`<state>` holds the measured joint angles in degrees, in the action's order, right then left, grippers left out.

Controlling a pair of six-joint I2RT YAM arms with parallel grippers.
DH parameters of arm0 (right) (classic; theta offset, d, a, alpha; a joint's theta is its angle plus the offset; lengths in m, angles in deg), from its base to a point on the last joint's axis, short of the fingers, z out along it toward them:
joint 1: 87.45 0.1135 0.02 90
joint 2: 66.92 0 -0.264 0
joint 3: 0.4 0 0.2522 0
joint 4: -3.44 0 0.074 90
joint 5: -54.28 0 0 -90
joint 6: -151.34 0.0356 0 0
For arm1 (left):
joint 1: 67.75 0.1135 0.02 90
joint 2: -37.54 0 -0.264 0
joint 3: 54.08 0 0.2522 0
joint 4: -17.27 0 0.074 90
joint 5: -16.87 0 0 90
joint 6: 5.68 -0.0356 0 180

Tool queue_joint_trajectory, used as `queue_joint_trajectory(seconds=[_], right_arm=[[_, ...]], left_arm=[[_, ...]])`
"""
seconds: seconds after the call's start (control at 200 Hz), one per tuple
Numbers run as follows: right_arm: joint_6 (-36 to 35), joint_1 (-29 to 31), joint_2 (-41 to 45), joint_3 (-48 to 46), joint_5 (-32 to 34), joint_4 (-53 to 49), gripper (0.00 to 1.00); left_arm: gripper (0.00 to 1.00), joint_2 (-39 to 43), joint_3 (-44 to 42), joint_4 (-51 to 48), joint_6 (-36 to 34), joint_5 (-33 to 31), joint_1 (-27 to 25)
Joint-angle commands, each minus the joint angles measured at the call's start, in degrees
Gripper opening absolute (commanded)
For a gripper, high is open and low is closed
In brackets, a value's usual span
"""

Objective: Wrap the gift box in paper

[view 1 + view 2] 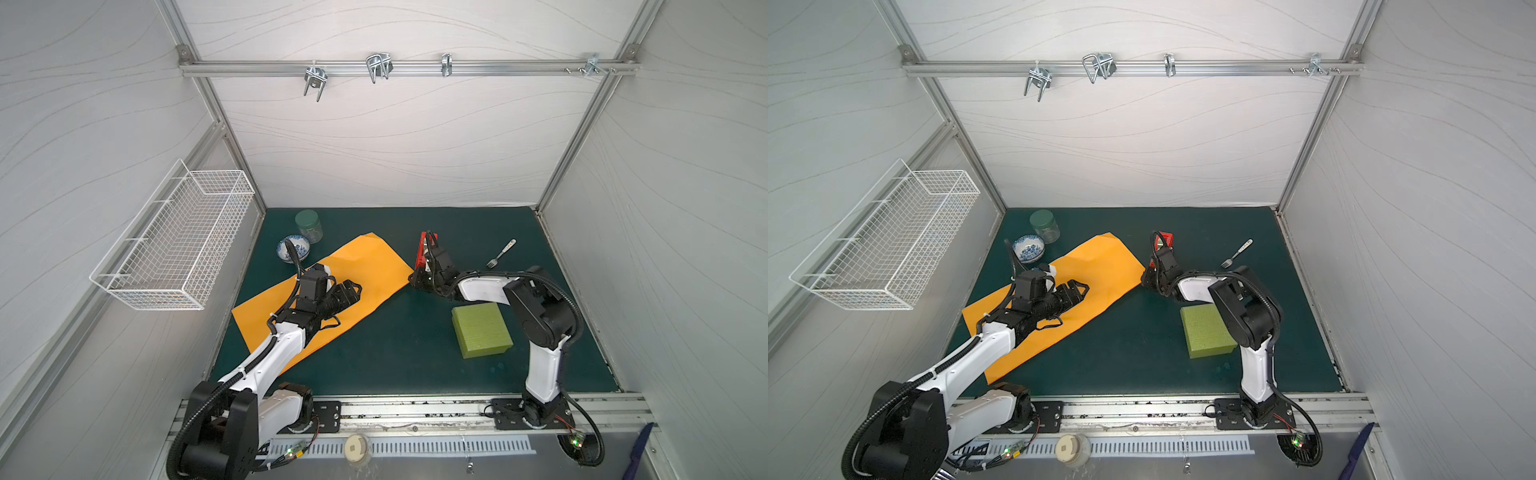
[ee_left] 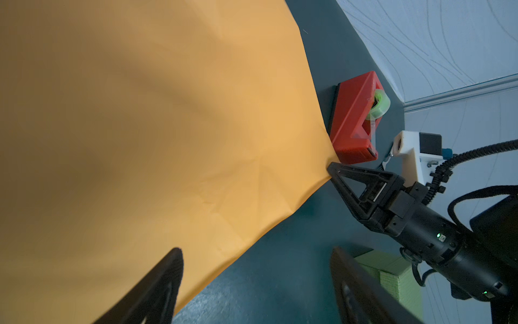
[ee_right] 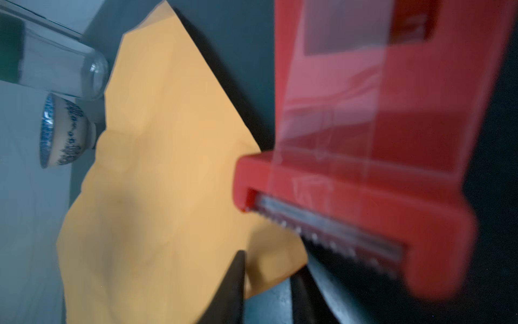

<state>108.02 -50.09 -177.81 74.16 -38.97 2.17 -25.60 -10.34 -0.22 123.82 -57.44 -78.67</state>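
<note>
The orange paper (image 1: 365, 266) (image 1: 1100, 266) lies slantwise on the green mat, creased at its far end. My right gripper (image 1: 412, 277) (image 3: 267, 263) sits at the paper's right corner with its jaws narrow around that curled corner (image 3: 277, 261); the left wrist view shows its tip (image 2: 331, 167) touching the corner. My left gripper (image 1: 351, 291) (image 2: 256, 252) hangs over the middle of the sheet (image 2: 168, 126), open, with nothing between its fingers. The yellow-green gift box (image 1: 482, 334) (image 1: 1204, 334) (image 2: 392, 275) rests on the mat to the right, apart from the paper, beside the right arm.
A red tape dispenser (image 1: 422, 249) (image 2: 356, 117) (image 3: 378, 140) stands right next to the right gripper and the paper's corner. A blue-patterned bowl (image 1: 293, 248) and a lidded jar (image 1: 309, 225) sit at the back left, a fork (image 1: 500, 253) at the back right. A wire basket (image 1: 174, 245) hangs on the left wall.
</note>
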Motion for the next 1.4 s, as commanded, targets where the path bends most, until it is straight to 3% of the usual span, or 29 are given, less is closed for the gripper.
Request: queue_joint_trajectory(seconds=[0.0,0.05,0.205,0.41,0.61,0.75,0.87,1.115,1.396], right_arm=[[1.6,-0.9,-0.1,-1.4,-2.4,6.2,0.09],[1.6,-1.4,0.8,-2.8,-3.8,7.4,0.00],[0.7,-2.8,7.9,-10.6,-9.5,7.7,0.00],[-3.6,-0.8,29.5,-25.9,-9.8,-4.0,0.00],[-4.9,7.1,46.3,-31.9,-1.4,-17.0,0.00],[-5.9,9.3,51.9,-32.7,1.3,-21.7,0.00],[-7.8,10.4,53.4,-32.3,-1.0,-23.8,0.00],[-15.0,12.0,53.9,-29.5,-9.4,-29.9,0.19],[-23.7,10.2,52.7,-20.6,-5.3,-43.7,0.47]], left_arm=[[0.84,-0.3,1.6,0.3,-0.7,0.2,-0.2],[0.84,-0.2,1.3,0.4,-0.6,0.1,-0.2],[0.84,0.2,1.2,-0.4,-0.5,0.8,-0.2],[0.84,-1.8,0.7,1.3,1.1,2.8,-0.3],[0.84,-12.2,5.2,3.5,0.4,3.5,-2.3],[0.83,-20.6,10.3,4.0,-0.7,2.3,-6.2],[0.79,-29.0,15.8,3.9,-1.4,3.1,-8.4],[0.76,-41.7,25.4,3.7,-3.5,4.5,-11.0],[0.75,-47.4,35.1,-1.3,-8.0,3.9,-11.0]])
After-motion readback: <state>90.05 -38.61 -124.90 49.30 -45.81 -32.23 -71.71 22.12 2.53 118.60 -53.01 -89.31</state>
